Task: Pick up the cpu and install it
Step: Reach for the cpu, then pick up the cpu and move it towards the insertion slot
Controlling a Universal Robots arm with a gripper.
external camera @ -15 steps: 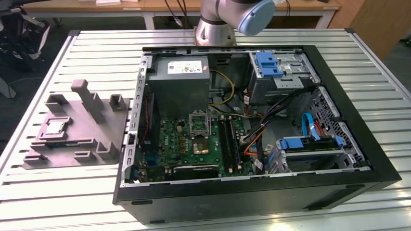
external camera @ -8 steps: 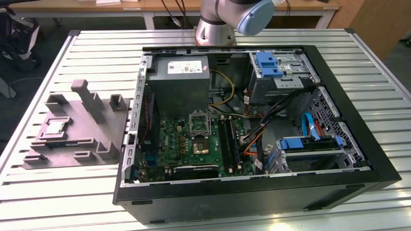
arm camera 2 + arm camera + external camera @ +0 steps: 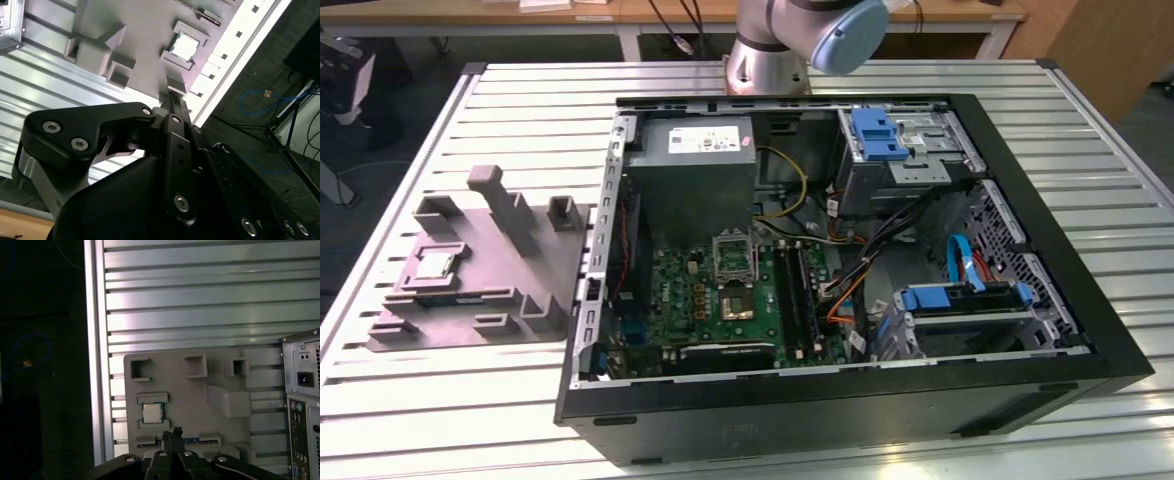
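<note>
Indoors, cpu (image 3: 434,264) and case (image 3: 827,415) share a slatted table (image 3: 454,400).

My arm (image 3: 781,40) cut off by the exterior view's edge, grey holder block (image 3: 200,405) partly hidden behind my pincer (image 3: 171,431) in the first wrist view, computer case (image 3: 302,405) cropped there

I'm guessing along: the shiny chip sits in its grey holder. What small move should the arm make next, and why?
Probably open the gripper first. It hangs above the grey holder, shut with nothing in it, and the cpu lies untouched in its pocket, so it cannot take hold yet.
</note>
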